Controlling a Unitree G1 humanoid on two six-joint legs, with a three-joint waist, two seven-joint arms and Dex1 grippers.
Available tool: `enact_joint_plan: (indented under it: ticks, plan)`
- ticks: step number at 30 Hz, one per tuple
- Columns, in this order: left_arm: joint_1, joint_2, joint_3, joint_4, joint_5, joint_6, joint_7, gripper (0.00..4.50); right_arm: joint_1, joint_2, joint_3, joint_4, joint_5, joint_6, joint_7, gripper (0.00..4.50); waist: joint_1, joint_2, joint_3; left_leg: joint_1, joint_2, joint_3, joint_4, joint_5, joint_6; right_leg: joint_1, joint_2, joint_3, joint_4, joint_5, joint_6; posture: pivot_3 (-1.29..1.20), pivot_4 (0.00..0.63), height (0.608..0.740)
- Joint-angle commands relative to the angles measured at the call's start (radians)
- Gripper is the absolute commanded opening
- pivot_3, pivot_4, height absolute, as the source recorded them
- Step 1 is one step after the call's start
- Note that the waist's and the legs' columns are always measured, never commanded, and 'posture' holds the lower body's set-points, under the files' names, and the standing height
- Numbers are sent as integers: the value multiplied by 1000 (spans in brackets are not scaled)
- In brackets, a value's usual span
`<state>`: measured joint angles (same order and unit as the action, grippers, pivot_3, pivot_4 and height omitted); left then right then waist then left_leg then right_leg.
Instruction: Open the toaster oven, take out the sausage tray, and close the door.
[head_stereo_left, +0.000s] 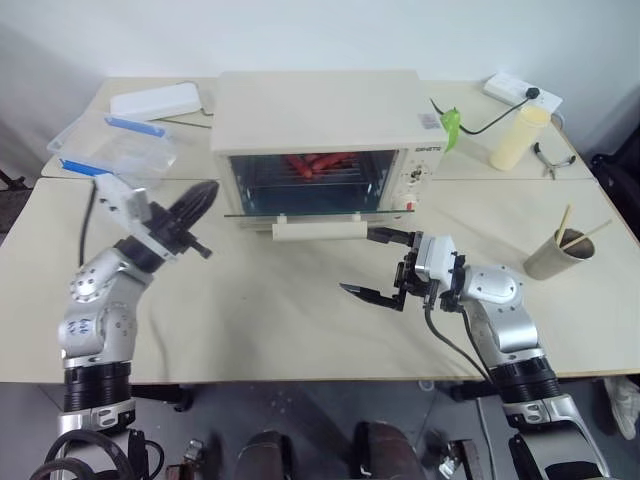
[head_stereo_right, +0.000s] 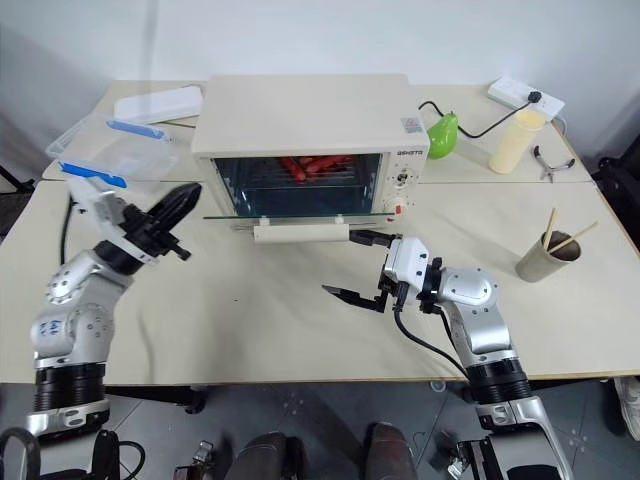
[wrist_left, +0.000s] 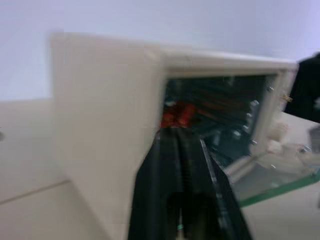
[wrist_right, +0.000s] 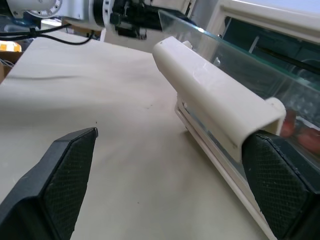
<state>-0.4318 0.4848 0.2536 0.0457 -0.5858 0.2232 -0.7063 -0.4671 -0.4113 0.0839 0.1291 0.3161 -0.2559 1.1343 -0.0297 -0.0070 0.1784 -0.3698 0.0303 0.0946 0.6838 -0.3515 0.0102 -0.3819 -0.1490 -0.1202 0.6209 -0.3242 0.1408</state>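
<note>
Door (head_stereo_left: 300, 212) partly lowered, right tool (head_stereo_left: 378, 266) gapes beside its handle (wrist_right: 212, 100); closed left tool (wrist_left: 181, 180) faces sausages (wrist_left: 176, 116).

The toaster oven (head_stereo_left: 325, 140) carries a short dark brand word at the top of its right panel; letters too small to read. Small label on its top, unreadable.

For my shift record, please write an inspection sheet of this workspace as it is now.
Surface: cream table, bare in front.
Job's things: toaster oven; door partly folded down; sausage tray inside.
Clutter: clear box, white case, green pear-like object, cream bottle, paper cup with sticks, pliers.
Grippers: left gripper shut, empty; right gripper open by the door handle.
Cables: black cord to power strip.
Surroundings: white wall.
</note>
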Motion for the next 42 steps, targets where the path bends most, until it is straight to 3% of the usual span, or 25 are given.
enact_joint_plan:
  ticks: [1,7,11,17,22,25,27,29,40,42]
  plan:
    - [-17,-10,-30,-1,12,-18,-48,13,6,-14,-16,-24,-3,-21,-17,4500,2,0,0,0,0,0,0,0,0,0,0,0,0,0,0,0,150,740]
    - [-1,-19,-121,11,53,-21,-142,13,109,-75,-53,-81,-22,-7,-59,4500,30,0,0,0,-1,-2,3,0,0,4,-1,0,-1,0,0,0,150,740]
    - [32,7,-203,67,230,-104,-112,13,216,-239,-150,-28,-88,-54,-84,4500,56,0,0,-1,-2,-1,5,-1,2,6,-2,0,-3,0,0,0,150,740]
    - [70,-29,-201,82,237,-104,-101,13,378,-379,-247,-113,-66,-24,-75,4500,50,0,1,-1,1,1,6,-1,1,6,1,-1,-6,0,0,0,150,740]
    - [96,-44,-201,93,252,-123,-97,13,342,-355,-252,-225,-88,5,-173,4500,38,0,1,1,1,2,6,0,1,6,0,1,-4,0,0,0,150,740]
    - [134,-59,-167,88,226,-152,-88,13,221,-240,-166,-294,-231,37,-349,4500,27,0,0,1,2,1,8,0,1,6,0,1,-2,0,0,0,150,740]
    - [155,-68,-143,77,204,-166,-88,376,163,-191,-98,-319,-416,140,-471,4500,27,1,0,1,2,0,8,0,0,5,0,1,0,0,0,0,150,740]
    - [192,-68,-103,48,182,-197,-86,749,73,-100,-6,-291,-438,157,-492,4500,23,1,0,1,2,0,7,0,0,4,0,0,1,0,0,0,150,740]
    - [343,-53,33,-148,67,-167,-47,3986,-318,78,236,189,-885,153,-910,4500,11,1,0,-2,2,-2,8,-1,1,3,-2,-1,1,0,0,0,150,740]
    - [372,-51,45,-185,61,-151,-31,3986,-400,104,264,312,-935,187,-972,4500,1,1,0,-2,2,-4,7,0,1,3,-2,-2,2,0,-1,0,150,740]
